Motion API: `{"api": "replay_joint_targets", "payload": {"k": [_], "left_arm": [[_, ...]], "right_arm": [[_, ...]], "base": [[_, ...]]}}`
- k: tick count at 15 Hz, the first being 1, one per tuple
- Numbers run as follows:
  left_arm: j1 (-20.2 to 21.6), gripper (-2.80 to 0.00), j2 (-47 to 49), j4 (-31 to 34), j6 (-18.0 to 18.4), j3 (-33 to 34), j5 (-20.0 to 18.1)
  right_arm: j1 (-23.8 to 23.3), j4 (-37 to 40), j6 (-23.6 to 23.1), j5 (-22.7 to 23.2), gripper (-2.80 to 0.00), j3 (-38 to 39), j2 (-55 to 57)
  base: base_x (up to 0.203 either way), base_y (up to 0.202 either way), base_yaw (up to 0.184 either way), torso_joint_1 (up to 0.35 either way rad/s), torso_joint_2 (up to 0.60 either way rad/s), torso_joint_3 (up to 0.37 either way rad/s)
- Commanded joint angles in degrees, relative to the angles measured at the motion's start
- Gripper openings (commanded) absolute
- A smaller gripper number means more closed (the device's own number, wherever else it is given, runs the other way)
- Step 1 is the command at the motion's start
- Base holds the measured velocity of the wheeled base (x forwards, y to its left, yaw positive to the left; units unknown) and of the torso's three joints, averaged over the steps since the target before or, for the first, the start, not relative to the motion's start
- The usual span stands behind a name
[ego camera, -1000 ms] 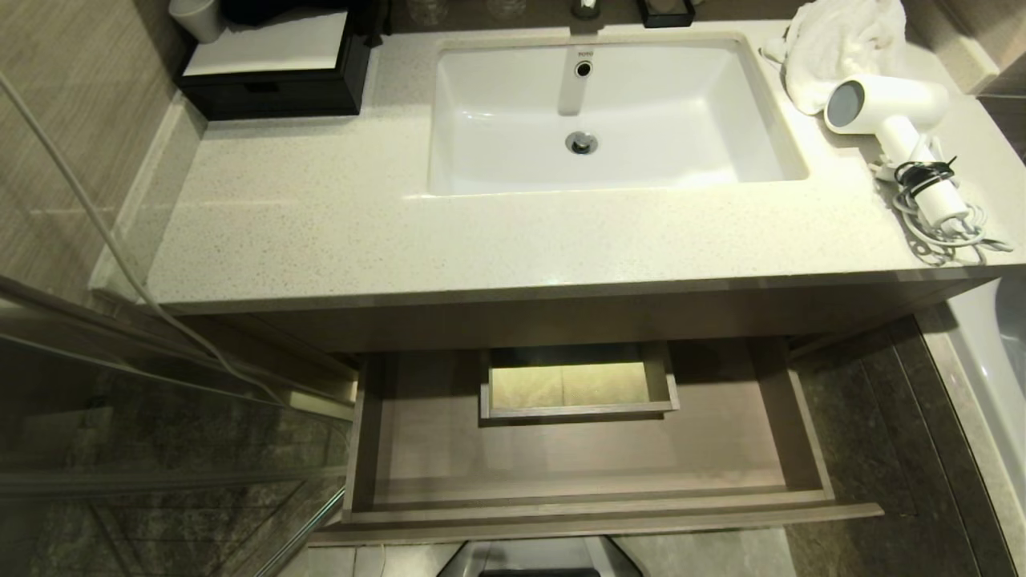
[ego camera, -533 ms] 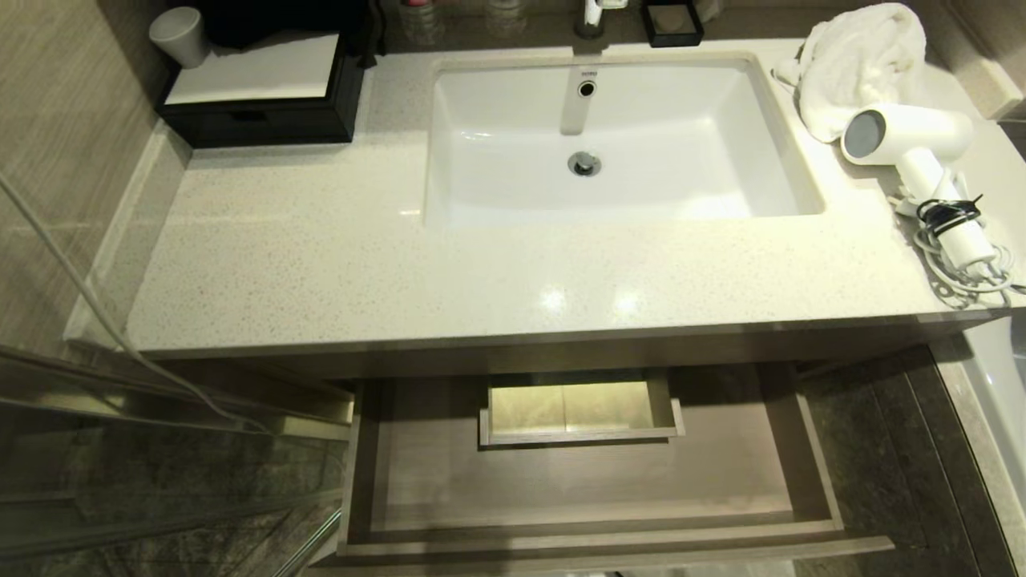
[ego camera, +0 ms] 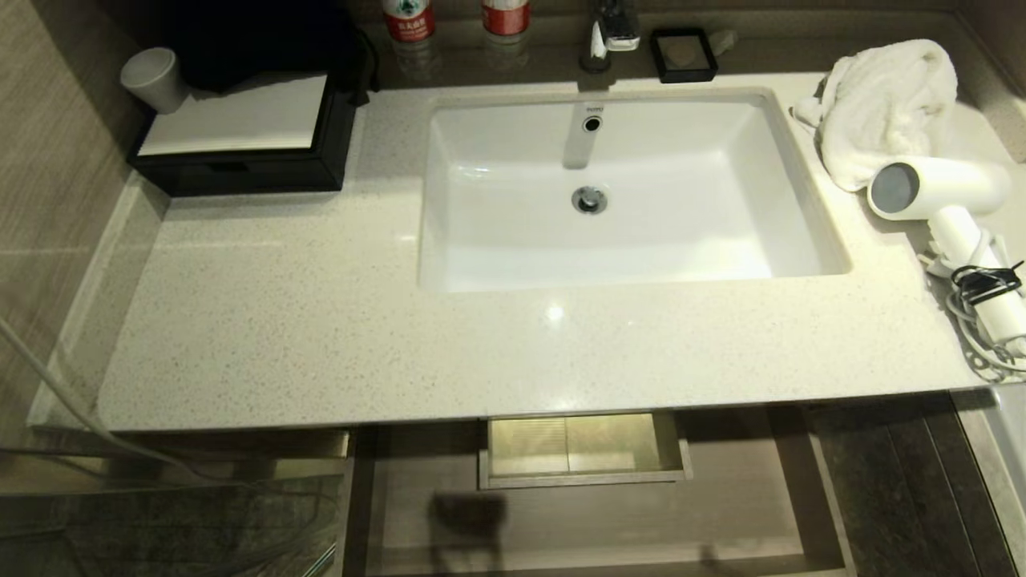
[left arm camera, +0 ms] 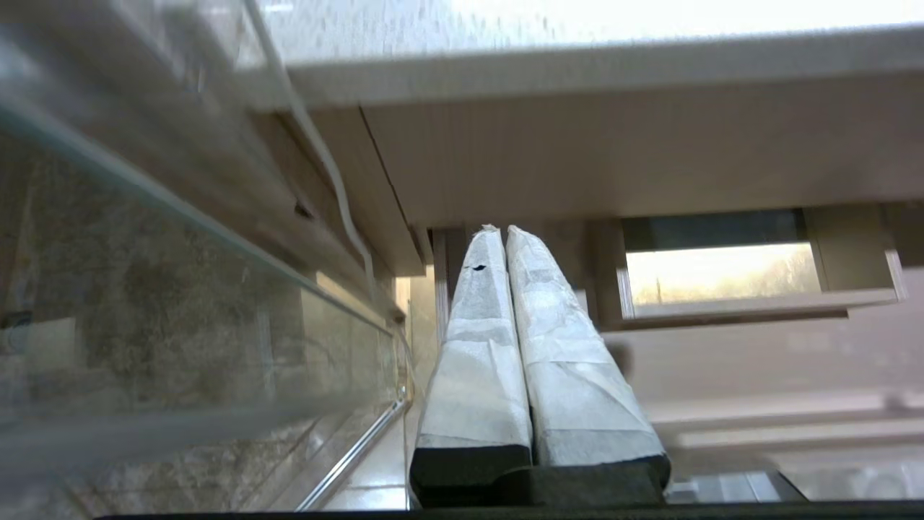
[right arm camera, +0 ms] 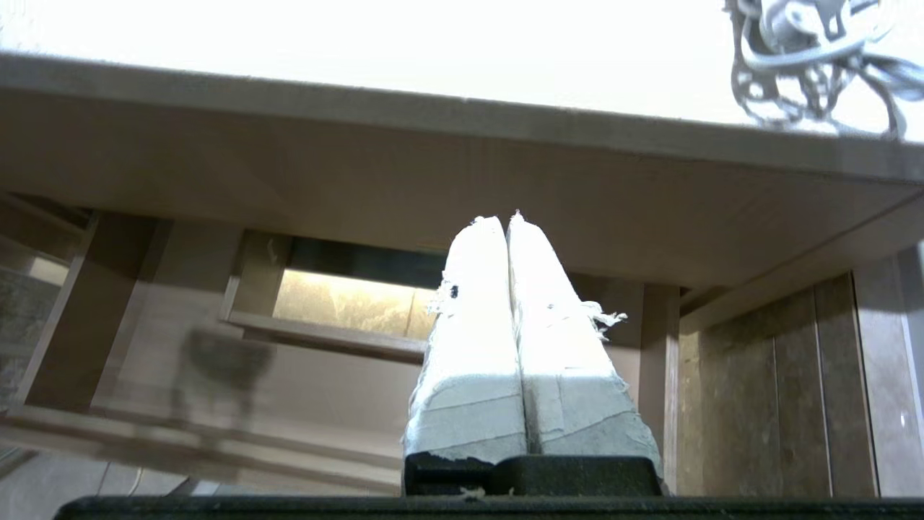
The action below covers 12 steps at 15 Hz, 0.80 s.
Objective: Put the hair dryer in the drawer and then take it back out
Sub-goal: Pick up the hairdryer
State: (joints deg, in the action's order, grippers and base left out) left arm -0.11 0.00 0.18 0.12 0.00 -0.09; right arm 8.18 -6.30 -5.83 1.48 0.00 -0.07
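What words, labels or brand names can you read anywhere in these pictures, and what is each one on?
No text here can be read for certain.
Small dark mark on the sink back wall above the overflow hole: too small to read.
Red label on the left bottle: print too small to read.
Red label on the right bottle: print too small to read.
Hair dryer, drawer: no print visible.

White-taped tapered fingers [left arm camera: 498, 325] — black bases.
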Motion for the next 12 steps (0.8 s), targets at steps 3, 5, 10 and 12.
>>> {"api": "replay_joint_targets", "payload": {"k": [3, 5, 10, 12], "left_arm": [[0.0, -2.8, 0.0, 0.0, 0.0, 0.0, 0.0], [0.0, -2.8, 0.0, 0.0, 0.1, 0.0, 0.0], [0.0, -2.8, 0.0, 0.0, 0.1, 0.1, 0.0], [0.0, -2.8, 0.0, 0.0, 0.1, 0.1, 0.0]], "right_arm": [[0.0, 0.0, -0.1, 0.0, -2.8, 2.3, -2.2], [0.0, 0.0, -0.1, 0.0, -2.8, 2.3, -2.2], [0.0, 0.0, -0.1, 0.1, -2.8, 2.3, -2.2], [0.1, 0.0, -0.1, 0.0, -2.8, 2.3, -2.2]], "base": [[0.0, 0.0, 0.0, 0.334, -0.19, 0.143], [0.0, 0.0, 0.0, 0.208, -0.13, 0.075], [0.0, 0.0, 0.0, 0.023, -0.01, 0.013], [0.0, 0.0, 0.0, 0.074, -0.06, 0.028]]}}
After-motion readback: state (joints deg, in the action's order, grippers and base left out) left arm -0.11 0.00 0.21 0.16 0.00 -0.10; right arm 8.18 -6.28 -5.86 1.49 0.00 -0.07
